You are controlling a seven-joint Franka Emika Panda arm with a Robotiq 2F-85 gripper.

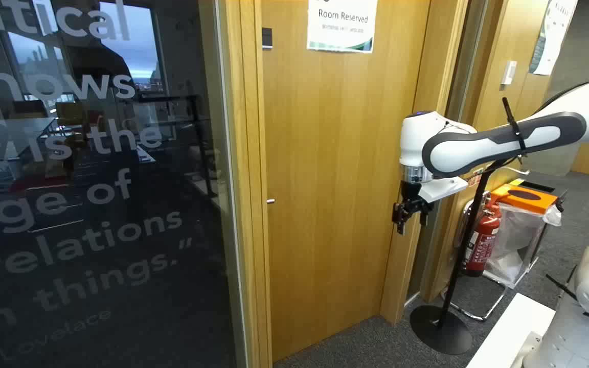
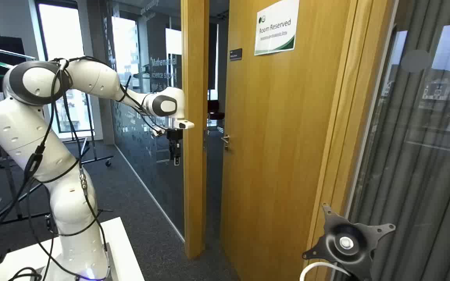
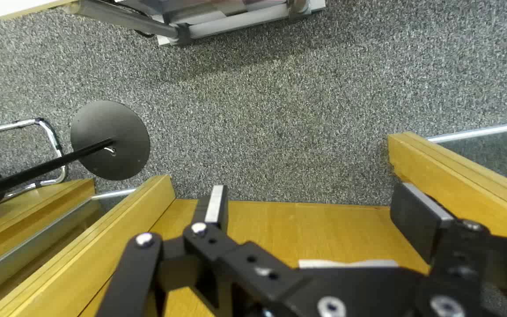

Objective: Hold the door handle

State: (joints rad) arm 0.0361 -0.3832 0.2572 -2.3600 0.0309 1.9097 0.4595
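The pincer [image 3: 310,200] hangs pointing down, released, its fingers [image 3: 214,204] spread wide with nothing between them; the door handle [image 2: 225,139], a small metal lever, sits near the free edge of the door [image 1: 335,179], well apart from the pincer. Status, in my judgement: approach; the grasp is not yet made.

Hazards from this position — door movement ranks highest. The door stands ajar, with a gap beside the door post [image 2: 194,156]; a push instead of a clean straddle would probably swing it away and carry the door handle out of reach. Collision: in the wrist view one finger overlaps the door post, and I cannot tell how near the two are; a sideways sweep begun too soon could strike it. Missed grasp: the door handle is slim; a wrong height or wrist angle could let the fingers close on air or slip off its end. Alignment: I cannot make out the door handle in the wrist view; steering by that view alone invites error. Snagging: cables [image 2: 35,159] hang along the arm [image 2: 33,136] and trail onto the table [image 2: 122,249]; a long reach could pull them taut — check slack before advancing.
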